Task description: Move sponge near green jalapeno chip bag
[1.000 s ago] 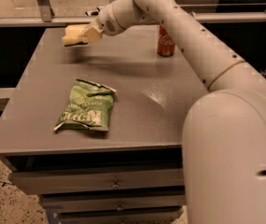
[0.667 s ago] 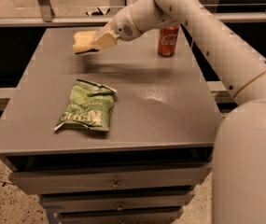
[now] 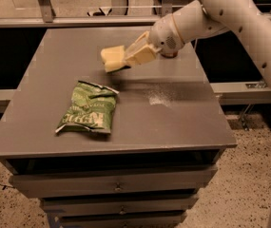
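Sponge clamped in tool above table, near green jalapeno chip bag; I judged high release risked bounce away.

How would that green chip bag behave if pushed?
Probably floppy and light: the chip bag looks crumpled and flat. It would likely slide or buckle, not roll. The hand hovers beyond it, gripping the sponge.
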You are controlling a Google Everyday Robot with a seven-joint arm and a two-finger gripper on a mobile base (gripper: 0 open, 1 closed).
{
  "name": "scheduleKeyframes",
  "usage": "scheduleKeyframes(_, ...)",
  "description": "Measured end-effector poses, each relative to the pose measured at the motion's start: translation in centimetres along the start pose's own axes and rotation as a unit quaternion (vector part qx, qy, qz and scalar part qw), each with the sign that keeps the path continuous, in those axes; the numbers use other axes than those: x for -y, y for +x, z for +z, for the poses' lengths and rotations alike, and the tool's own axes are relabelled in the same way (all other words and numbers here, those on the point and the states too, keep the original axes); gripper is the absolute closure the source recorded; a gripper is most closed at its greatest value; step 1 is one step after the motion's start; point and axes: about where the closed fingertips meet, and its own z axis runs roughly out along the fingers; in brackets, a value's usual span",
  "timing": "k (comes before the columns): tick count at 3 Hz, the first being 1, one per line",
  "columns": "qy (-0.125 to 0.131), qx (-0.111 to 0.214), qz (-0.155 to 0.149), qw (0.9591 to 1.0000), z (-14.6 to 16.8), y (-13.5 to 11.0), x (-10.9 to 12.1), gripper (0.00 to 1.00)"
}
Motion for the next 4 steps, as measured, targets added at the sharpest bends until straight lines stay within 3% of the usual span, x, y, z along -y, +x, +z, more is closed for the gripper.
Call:
scheduleKeyframes(2, -0.038, -0.023, 0.012, 0.9989, -5.6, 5.3, -6.2, 1.00)
scheduleKeyframes(4, -0.088, -0.038, 0.011, 0.9954, -5.6, 7.4, -9.6, 0.58)
